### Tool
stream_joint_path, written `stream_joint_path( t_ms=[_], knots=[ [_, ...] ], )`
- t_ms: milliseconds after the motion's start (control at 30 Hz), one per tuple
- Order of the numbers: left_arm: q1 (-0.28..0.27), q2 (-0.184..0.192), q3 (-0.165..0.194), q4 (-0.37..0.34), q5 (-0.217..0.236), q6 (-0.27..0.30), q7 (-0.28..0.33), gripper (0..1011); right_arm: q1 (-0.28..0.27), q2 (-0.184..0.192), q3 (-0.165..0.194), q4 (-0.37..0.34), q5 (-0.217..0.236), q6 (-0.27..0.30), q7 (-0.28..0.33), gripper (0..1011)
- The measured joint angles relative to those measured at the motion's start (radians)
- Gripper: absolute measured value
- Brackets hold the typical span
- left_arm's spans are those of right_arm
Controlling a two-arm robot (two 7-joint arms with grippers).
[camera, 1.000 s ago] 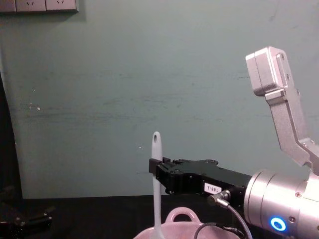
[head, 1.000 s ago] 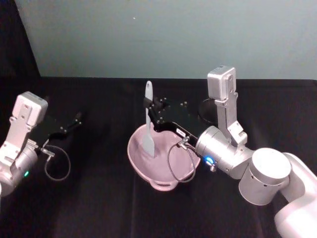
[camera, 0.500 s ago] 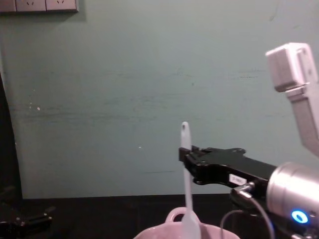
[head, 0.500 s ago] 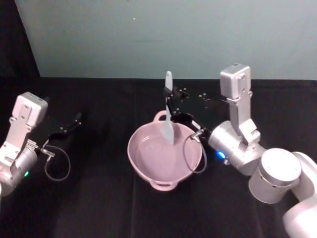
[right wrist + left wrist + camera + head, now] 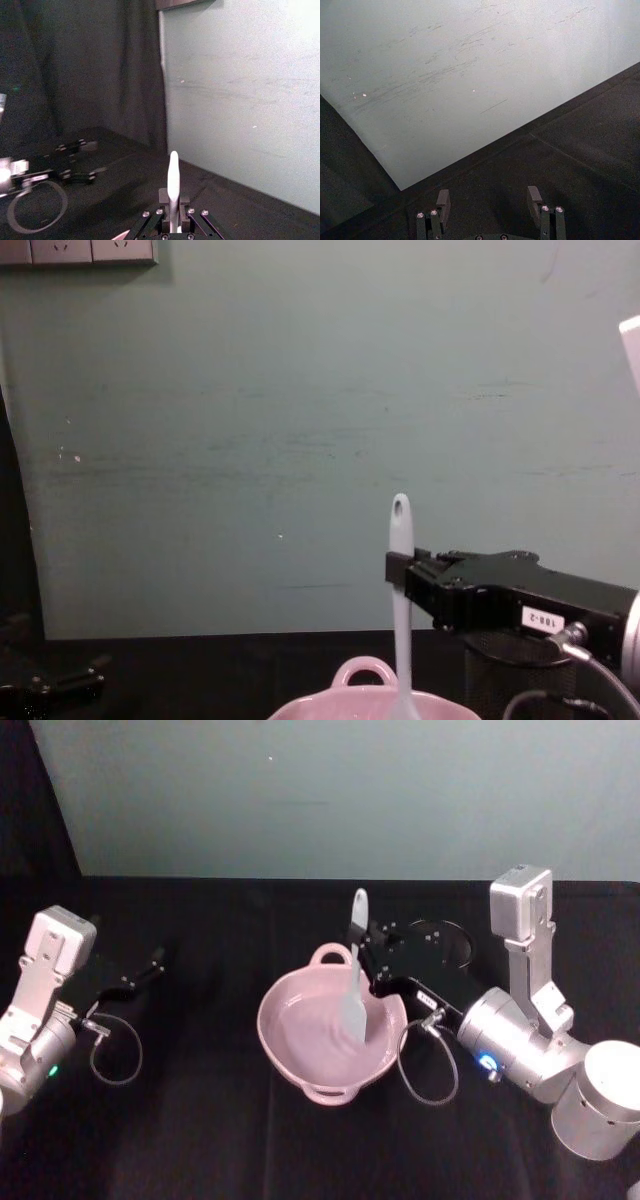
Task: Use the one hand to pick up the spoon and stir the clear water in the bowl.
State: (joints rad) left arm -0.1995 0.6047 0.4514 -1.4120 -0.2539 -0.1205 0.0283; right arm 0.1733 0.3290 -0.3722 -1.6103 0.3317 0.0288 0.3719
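The pale pink bowl (image 5: 296, 1038) sits at the table's middle, its loop handle on the far rim. My right gripper (image 5: 363, 953) reaches in from the right and is shut on the white spoon (image 5: 354, 990) at mid-handle. The spoon stands nearly upright, and its flat blade dips into the right half of the bowl. From the chest, the spoon (image 5: 400, 570) rises out of the bowl (image 5: 350, 705) with the right gripper (image 5: 402, 577) clamped on it. The right wrist view shows the spoon's handle (image 5: 173, 185) between the fingers. My left gripper (image 5: 150, 966) rests open at the far left.
A black wire-mesh cup (image 5: 447, 937) stands behind the right gripper, also at the chest view's lower right (image 5: 500, 675). Grey cable loops hang off both wrists (image 5: 428, 1070). The table is covered in black cloth, with a teal wall behind it.
My right gripper has carried the spoon from the bowl's left side to its right side. The left arm has stayed still.
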Motion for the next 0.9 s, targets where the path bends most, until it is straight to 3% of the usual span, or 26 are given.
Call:
stream_joint_path(
  t_ms=[200, 533, 700, 900],
  knots=[
    [0.000, 0.000, 0.000, 0.000, 0.000, 0.000, 0.000, 1011, -0.027, 0.018, -0.013, -0.042, 0.044, 0.037, 0.032, 109],
    [0.000, 0.000, 0.000, 0.000, 0.000, 0.000, 0.000, 1011, -0.014, 0.006, -0.058, -0.055, 0.112, 0.073, 0.059, 109],
    [0.000, 0.000, 0.000, 0.000, 0.000, 0.000, 0.000, 1011, 0.011, -0.014, -0.087, -0.025, 0.118, 0.070, 0.056, 109],
    [0.000, 0.000, 0.000, 0.000, 0.000, 0.000, 0.000, 1011, 0.051, -0.054, -0.110, 0.044, 0.094, 0.034, 0.023, 109]
  ],
)
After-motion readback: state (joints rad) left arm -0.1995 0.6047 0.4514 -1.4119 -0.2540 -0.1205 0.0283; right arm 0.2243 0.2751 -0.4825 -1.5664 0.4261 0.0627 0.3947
